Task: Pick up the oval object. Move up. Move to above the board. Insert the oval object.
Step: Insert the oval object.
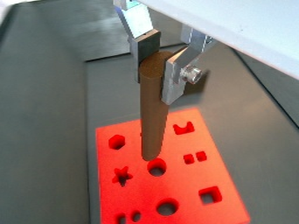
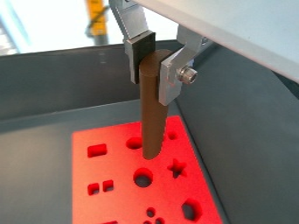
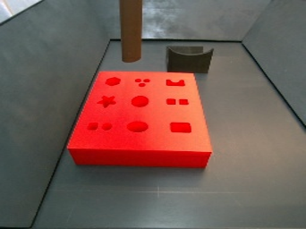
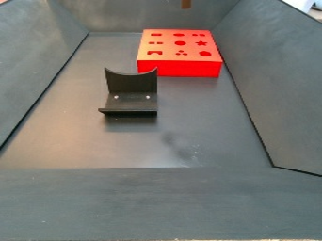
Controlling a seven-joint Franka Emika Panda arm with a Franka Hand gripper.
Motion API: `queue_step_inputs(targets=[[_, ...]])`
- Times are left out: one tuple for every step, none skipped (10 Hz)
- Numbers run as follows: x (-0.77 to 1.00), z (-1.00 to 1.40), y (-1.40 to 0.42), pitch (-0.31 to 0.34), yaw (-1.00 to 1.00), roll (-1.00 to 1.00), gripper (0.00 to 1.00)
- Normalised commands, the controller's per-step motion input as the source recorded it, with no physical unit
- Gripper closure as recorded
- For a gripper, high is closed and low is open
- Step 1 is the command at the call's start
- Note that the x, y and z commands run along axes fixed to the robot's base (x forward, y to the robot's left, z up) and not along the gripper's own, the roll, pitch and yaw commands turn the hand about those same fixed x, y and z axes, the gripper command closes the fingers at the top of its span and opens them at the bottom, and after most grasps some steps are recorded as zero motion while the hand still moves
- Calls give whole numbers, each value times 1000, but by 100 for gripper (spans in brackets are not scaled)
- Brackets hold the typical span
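Observation:
My gripper (image 1: 160, 66) is shut on the top of the oval object (image 1: 149, 114), a tall brown peg that hangs upright from the fingers. Both wrist views show it, with the gripper (image 2: 158, 63) clamping the oval object (image 2: 149, 109) between a dark pad and a silver plate. The peg's lower end floats above the board (image 1: 176, 192), a flat red block with shaped cutouts. It is clear of the board's top. In a side view the oval object (image 3: 129, 27) hangs over the far edge of the board (image 3: 141, 148), with the gripper cut off above. Only the peg's tip (image 4: 185, 4) shows over the board (image 4: 180, 64) in a side view.
The dark fixture (image 3: 191, 58) stands on the grey floor just behind the board's far right corner. From the opposite side, the fixture (image 4: 130, 92) is nearer the camera than the board. Sloping grey walls (image 3: 269, 63) enclose the floor.

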Motion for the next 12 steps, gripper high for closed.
queue_step_inputs(targets=[[0, -251, -23, 0, -1000, 0, 100], [0, -280, -129, 0, -983, 0, 100], [0, -251, -311, 0, -846, 0, 100], [0, -326, -526, -44, -629, 0, 100], [160, -346, -597, -47, -446, 0, 100], [440, -331, -449, 0, -374, -46, 100], [257, -331, -211, 0, -694, -41, 100], [0, -380, -17, -4, -1000, -23, 100], [0, -389, -14, -4, -1000, -23, 100], [0, -383, -17, 0, -1000, -24, 100], [0, -286, -60, 0, -977, -51, 100], [369, -54, -146, 0, -291, -11, 100]])
